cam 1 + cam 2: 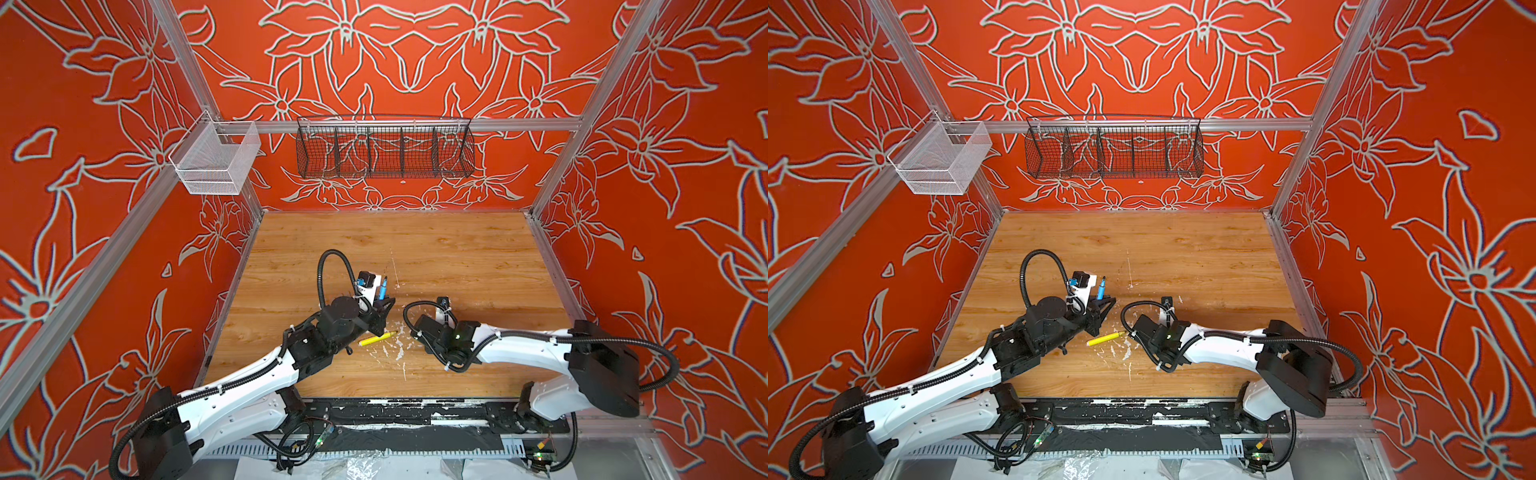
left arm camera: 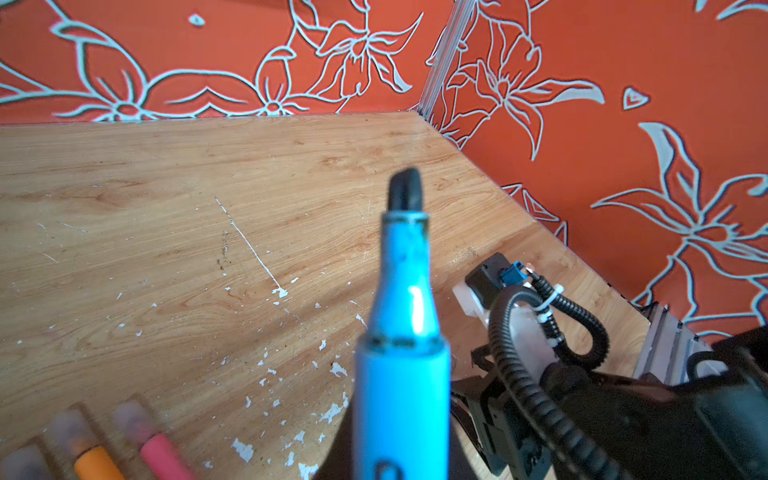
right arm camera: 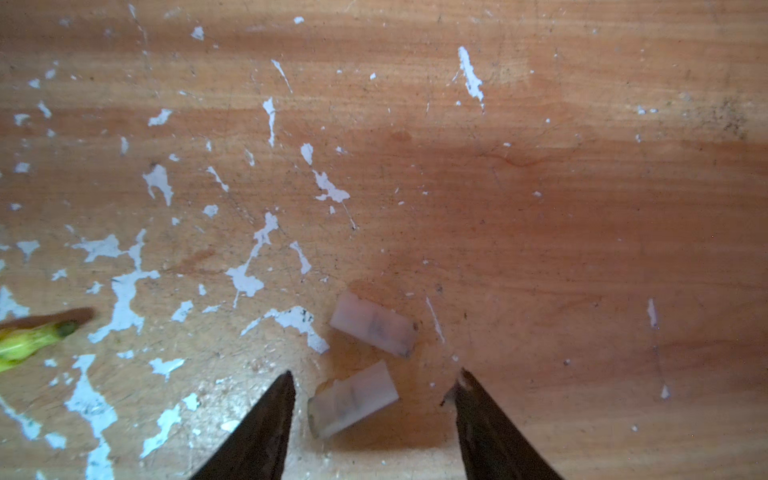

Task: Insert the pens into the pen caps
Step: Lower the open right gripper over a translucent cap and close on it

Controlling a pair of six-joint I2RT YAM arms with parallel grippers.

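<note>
Closest to the right wrist camera, the right gripper [image 3: 376, 373] hangs low over the table [image 3: 582, 187] with its dark jaws spread wide, straddling one translucent cap [image 3: 353, 399] that lies on its side; neither jaw visibly touches it. Just beyond lies a second cap [image 3: 374, 328], near the first but apart, and farther to one side the uncapped yellow pen [image 3: 25, 340] rests on the table. Across the middle, the left gripper [image 1: 385, 307] is clamped on the blue pen [image 1: 382, 287], whose dark nib sticks out bare. The step in hand looks like fetching a cap for that pen: the jaws must close squarely on the near cap without nudging its neighbour, then lift it and line its open end with the nib.
</note>
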